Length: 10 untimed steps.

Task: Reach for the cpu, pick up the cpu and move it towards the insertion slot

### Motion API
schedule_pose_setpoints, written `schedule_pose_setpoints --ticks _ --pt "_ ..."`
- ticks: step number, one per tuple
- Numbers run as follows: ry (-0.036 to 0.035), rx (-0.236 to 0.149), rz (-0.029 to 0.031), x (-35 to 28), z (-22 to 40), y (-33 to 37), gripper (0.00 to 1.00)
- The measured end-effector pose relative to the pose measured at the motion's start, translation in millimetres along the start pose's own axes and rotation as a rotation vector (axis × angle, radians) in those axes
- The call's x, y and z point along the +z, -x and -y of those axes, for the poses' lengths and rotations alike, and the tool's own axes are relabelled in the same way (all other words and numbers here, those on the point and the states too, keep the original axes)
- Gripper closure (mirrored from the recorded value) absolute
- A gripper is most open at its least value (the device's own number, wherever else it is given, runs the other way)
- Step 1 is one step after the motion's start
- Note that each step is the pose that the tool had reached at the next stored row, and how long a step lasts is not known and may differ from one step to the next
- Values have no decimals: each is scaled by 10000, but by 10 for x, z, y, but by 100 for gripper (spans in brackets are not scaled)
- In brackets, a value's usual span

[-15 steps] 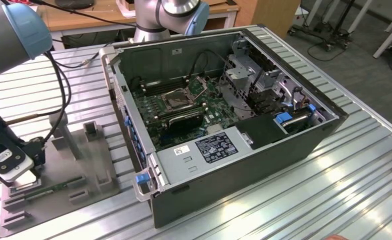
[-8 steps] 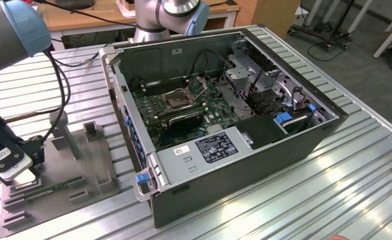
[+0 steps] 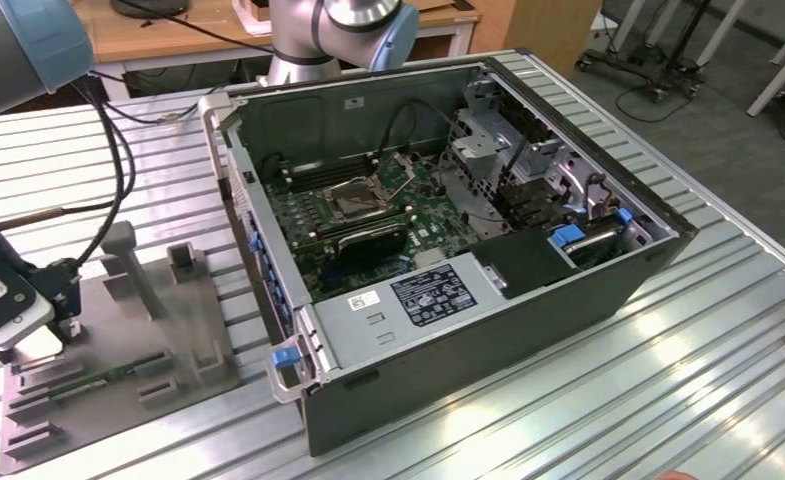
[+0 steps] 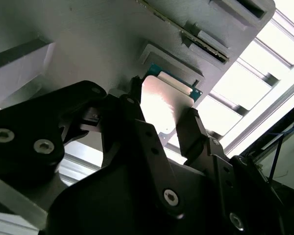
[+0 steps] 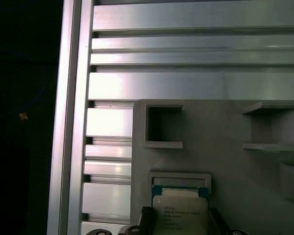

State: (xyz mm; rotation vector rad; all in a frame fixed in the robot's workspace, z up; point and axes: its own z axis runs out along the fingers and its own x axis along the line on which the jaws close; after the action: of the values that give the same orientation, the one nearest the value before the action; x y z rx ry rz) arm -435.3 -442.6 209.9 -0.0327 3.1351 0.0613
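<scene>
End effector (image 4: pixel 162 104) | clamped across cpu (image 5: pixel 179 211) | silver square top, green edge | seated in grey tray (image 5: pixel 225 147)

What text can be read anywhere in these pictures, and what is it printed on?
Chip: several lines of print on its metal top, too blurred to read.
Black label inside the computer case: print too small to read.
White sticker beside it: too small to read.
Nothing can be quoted.

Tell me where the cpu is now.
In both wrist views the cpu lies in a recess of the grey tray, by the hand; the tray sits at the exterior view's left.
</scene>
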Motion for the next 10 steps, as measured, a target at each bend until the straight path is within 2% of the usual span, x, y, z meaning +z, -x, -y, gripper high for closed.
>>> schedule_pose_setpoints --ticks 3,10 --pt "-1 0 -2 6 0 0 47" --pt "-1 -1 -2 123 5 -1 47"
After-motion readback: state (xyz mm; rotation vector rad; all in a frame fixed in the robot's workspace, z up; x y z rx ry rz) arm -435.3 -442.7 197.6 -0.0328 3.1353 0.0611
